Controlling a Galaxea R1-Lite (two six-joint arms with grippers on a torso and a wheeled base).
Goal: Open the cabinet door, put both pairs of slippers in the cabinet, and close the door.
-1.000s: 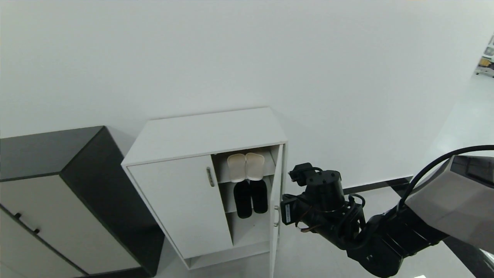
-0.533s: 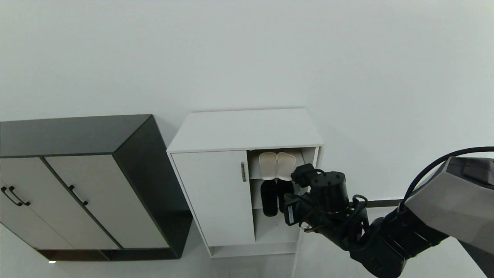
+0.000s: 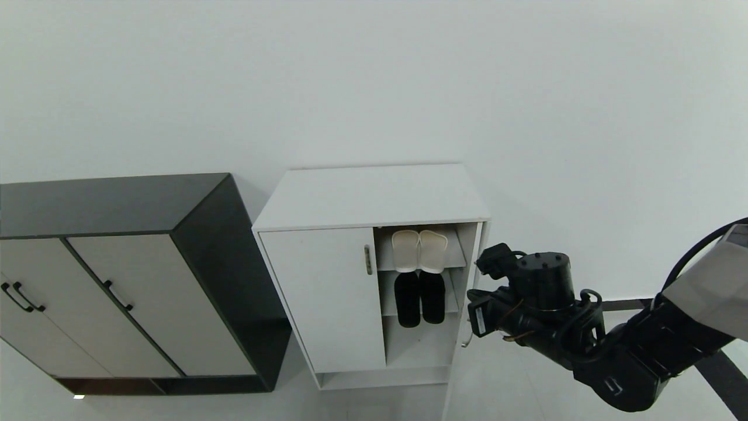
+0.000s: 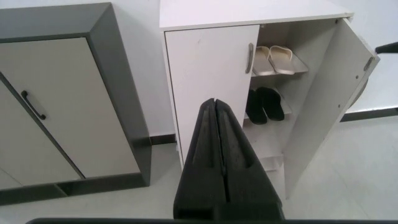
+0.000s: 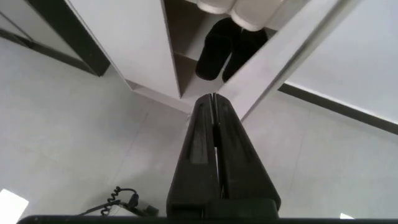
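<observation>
My right claw (image 5: 214, 99), fingers pressed together on nothing, had swung out from the open shelves of the cabinet (image 3: 374, 196) to the outer side of its door (image 4: 329, 99), which stood open, so closing looked next. Inside sat two pairs: one white pair (image 3: 418, 250) and one black pair (image 3: 419, 297) beneath it. My left claw (image 4: 214, 102) was pinched together too.

A: How is the light?
B: Bright, soft and even. The plain white wall (image 3: 374, 88) dims toward the head view's corners.
A: Shadows?
B: A faint one on the wall left of the white wooden two-door cabinet (image 3: 374, 196). Its open shelves are shaded under the top.
A: Glare?
B: Small bright patches on the glossy pale floor (image 3: 514, 386). The black-topped grey-doored cabinet (image 3: 117, 204) leans outward at the edge.
</observation>
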